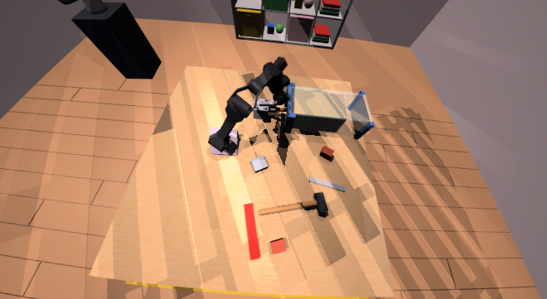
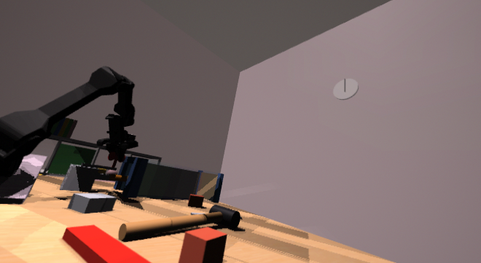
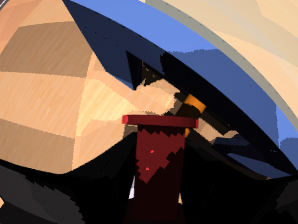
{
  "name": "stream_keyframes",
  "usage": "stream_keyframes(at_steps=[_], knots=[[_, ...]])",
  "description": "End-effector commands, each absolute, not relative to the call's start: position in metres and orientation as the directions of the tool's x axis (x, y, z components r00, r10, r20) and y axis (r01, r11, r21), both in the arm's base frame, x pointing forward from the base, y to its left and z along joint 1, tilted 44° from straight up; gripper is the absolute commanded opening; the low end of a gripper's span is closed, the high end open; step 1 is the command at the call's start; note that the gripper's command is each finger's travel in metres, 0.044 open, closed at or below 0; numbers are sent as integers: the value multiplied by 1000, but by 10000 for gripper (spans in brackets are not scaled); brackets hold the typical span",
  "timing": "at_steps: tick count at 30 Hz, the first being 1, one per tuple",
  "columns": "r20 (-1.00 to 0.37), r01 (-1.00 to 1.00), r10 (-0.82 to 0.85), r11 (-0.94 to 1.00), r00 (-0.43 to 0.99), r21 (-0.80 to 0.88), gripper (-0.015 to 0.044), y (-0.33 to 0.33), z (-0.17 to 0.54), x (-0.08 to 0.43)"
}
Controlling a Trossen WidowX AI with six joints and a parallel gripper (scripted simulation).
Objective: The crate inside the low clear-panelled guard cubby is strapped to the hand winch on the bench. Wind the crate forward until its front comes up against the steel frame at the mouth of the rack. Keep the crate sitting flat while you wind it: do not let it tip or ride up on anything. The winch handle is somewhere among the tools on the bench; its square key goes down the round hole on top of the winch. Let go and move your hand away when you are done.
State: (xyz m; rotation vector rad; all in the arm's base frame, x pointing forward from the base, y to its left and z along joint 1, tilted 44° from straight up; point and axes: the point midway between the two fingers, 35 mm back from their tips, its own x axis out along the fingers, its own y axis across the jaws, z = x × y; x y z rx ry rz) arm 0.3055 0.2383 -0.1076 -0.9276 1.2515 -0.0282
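My gripper (image 1: pixel 283 100) (image 2: pixel 116 157) (image 3: pixel 156 140) is shut on the red grip of the winch handle (image 2: pixel 114 162) (image 3: pixel 160 142) and points down beside the cubby mouth. The grey winch (image 1: pixel 263 106) (image 2: pixel 85 178) stands on the bench just in front of that mouth. Whether the handle's key sits in the hole is hidden. An orange piece (image 1: pixel 280 109) (image 2: pixel 119 176) (image 3: pixel 195 103) shows between winch and cubby. The clear-panelled cubby (image 1: pixel 319 102) (image 2: pixel 169 181) has a blue frame (image 1: pixel 288 120) (image 2: pixel 135 178) (image 3: pixel 175 35) at its mouth. I cannot make out the crate or its distance from the frame.
A grey block (image 1: pixel 259 163) (image 2: pixel 91 203) lies near the arm base. A dark red block (image 1: pixel 326 152) (image 2: pixel 196 200), a metal strip (image 1: pixel 327 184), a hammer (image 1: pixel 288 208) (image 2: pixel 171 224), a red bar (image 1: pixel 251 231) (image 2: pixel 98 243) and a red block (image 1: pixel 278 246) lie farther from the winch.
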Motion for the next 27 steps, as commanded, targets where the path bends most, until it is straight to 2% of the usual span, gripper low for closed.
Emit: stream_keyframes(at_steps=[1, 27], knots=[[-807, -458, -474, 665, 352, -590, 0, 248, -119, 302], [-808, -458, -472, 666, 352, -588, 0, 269, -137, 290]])
